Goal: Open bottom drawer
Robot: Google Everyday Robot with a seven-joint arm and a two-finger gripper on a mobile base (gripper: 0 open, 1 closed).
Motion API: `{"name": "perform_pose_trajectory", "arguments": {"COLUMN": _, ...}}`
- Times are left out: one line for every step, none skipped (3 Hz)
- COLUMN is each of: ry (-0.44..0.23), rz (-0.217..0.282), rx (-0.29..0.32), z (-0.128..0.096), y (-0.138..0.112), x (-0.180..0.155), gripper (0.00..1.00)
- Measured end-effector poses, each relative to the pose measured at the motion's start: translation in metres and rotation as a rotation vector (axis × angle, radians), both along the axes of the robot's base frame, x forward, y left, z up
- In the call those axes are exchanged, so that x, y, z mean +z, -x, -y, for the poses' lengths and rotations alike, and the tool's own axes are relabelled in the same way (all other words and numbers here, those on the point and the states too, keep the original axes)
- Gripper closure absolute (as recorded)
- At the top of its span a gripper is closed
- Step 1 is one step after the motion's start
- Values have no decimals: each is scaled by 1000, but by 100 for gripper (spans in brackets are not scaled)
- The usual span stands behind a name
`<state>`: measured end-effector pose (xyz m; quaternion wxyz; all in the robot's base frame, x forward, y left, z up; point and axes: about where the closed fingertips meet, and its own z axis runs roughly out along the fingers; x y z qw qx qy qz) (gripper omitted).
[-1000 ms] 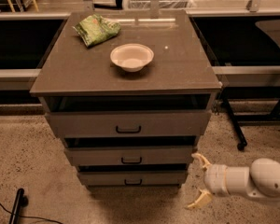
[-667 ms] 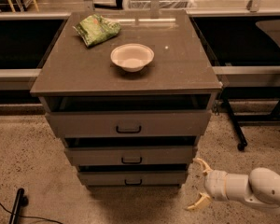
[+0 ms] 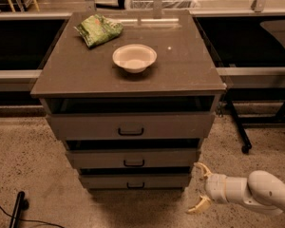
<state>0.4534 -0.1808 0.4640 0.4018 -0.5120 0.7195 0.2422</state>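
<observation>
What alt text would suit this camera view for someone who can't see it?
A white robot arm's tool, fingers spread open, hovers low at the right of a grey-brown three-drawer cabinet, level with the bottom drawer but not touching its black handle. A white bowl and a green bag sit on the cabinet top.
</observation>
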Motion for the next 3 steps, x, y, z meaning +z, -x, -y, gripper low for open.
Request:
{"name": "perform_pose_trajectory", "arguments": {"ry": 11, "rz": 54, "rx": 11, "z": 8, "y": -16, "x": -52, "gripper": 0}}
{"name": "perform_pose_trajectory", "arguments": {"ry": -40, "rz": 101, "rx": 56, "z": 15, "y": -19, "x": -103, "gripper": 0}}
{"name": "perform_pose_trajectory", "arguments": {"ry": -57, "rz": 104, "rx": 60, "z": 15, "y": -20, "x": -108, "gripper": 0}}
